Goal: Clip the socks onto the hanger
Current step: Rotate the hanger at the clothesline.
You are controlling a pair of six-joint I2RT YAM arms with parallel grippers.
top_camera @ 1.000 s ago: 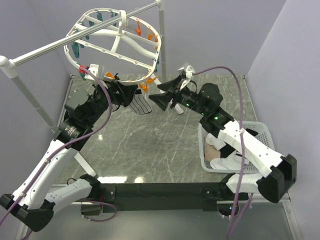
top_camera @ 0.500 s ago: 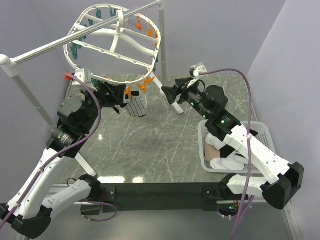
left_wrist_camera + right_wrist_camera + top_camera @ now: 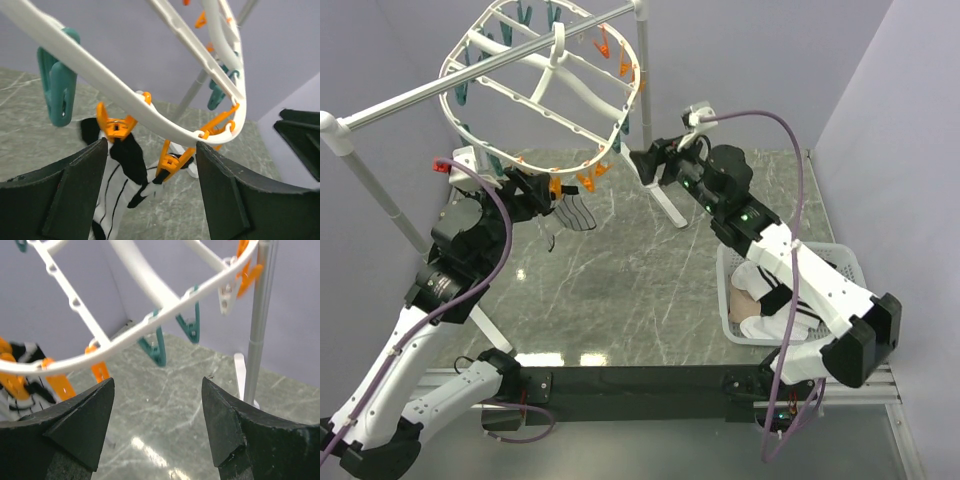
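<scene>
TOP VIEW: A large white plastic oval drying hanger [image 3: 570, 92], cross-ribbed and ringed with small orange and teal clips, hangs tilted from a silver metal rail [image 3: 410, 96] above the grey marbled surface [image 3: 620, 290]. A thin black-and-white striped sock [image 3: 578, 212] dangles from the hanger's lowest rim. The left pincer [image 3: 540, 192] is just beside it and the right pincer [image 3: 645, 165] just off the hanger's right edge. Well apart from the hanger, to its lower right, a white lattice-sided basket [image 3: 845, 262] holds more socks [image 3: 760, 322], white and pinkish-beige among them

LEFT WRIST: The left pincer's dark fingers stand apart with nothing gripped. Beyond them the soft, limp knit sock is pinched under the hanger's smooth, hard rim by two orange spring clips [image 3: 116, 127], with a teal clip [image 3: 57, 90] idle to their left

RIGHT WRIST: The right pincer is likewise spread and empty beneath the hanger, where two vacant teal pegs [image 3: 160, 347] hang near a silver upright pole [image 3: 260, 315]. By the look of it the striped sock's clipping is done. The next move calls for one arm to go down to the basket for another sock and carry it up to a vacant clip on the hanger, which must be squeezed open so the fabric can be fed in
</scene>
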